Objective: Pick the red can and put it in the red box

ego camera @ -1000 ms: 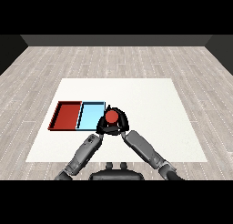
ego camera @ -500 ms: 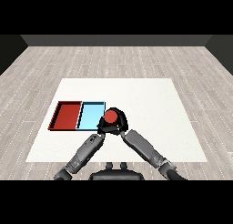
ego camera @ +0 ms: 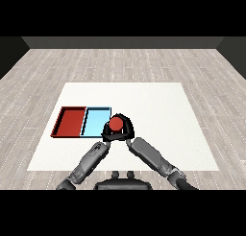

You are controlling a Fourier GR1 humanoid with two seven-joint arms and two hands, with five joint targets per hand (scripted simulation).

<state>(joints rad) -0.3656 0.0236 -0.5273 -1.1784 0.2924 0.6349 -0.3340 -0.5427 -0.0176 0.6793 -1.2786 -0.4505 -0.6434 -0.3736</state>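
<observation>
Curling round the red can (ego camera: 115,123), your right hand (ego camera: 126,129) has its fingers clamped on it beside the light blue tray (ego camera: 95,121), the red tray (ego camera: 70,121) at nine o'clock.

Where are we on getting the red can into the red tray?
Done: the right hand is curled round the red can, at the right edge of the light blue tray. In hand: carrying it toward the trays; whether it is off the table I cannot tell. Left: cross the blue tray to the red tray, which holds nothing yet, and release. The left hand sits just below the can.
</observation>
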